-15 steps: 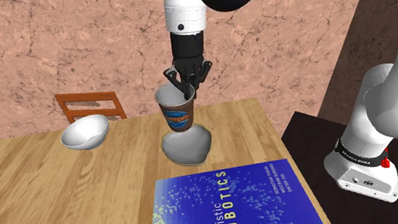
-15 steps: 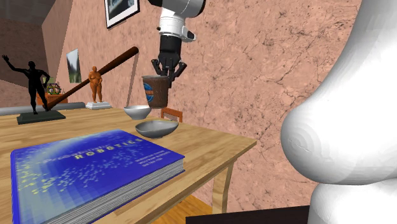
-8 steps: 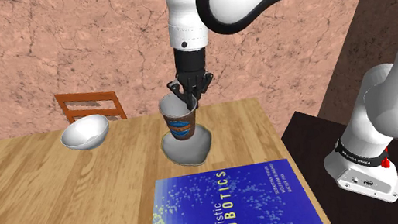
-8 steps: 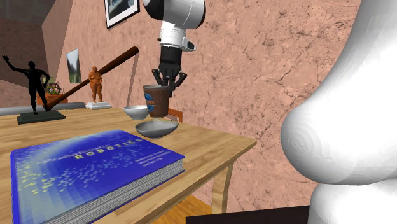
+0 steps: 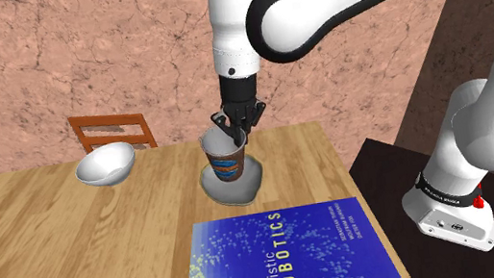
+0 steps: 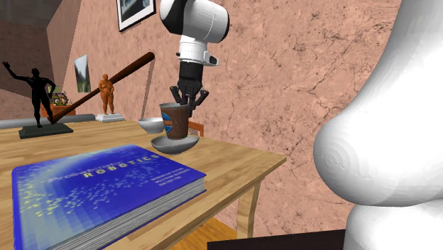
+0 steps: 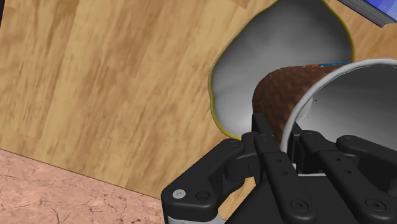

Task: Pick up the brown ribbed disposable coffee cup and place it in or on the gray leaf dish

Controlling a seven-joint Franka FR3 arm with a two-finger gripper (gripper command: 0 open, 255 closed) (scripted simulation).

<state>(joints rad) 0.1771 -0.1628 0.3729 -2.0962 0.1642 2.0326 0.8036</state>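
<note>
Brown ribbed cup point(image 5: 225, 161) stands mouth up, long axis near vertical with a slight lean. Its base is down in the grey leaf dish point(image 5: 239, 193); I cannot tell whether the base touches. End effector point(image 5: 233, 137) is clenched on the cup's rim, one finger inside and one on the ribbed wall. Worktop point(image 5: 64, 243) is pale wood, with a white bowl point(image 5: 105, 165) and a blue book point(image 5: 288, 254) nearby. The wall point(image 5: 51, 60) behind is mottled pink. The book is cut off at the frame edge, and the cup hides part of the dish.

A home: wooden table point(image 5: 55, 244), chair point(image 5: 114, 131), statuette point(image 6: 106, 92), framed picture point(image 6: 135, 11).
</note>
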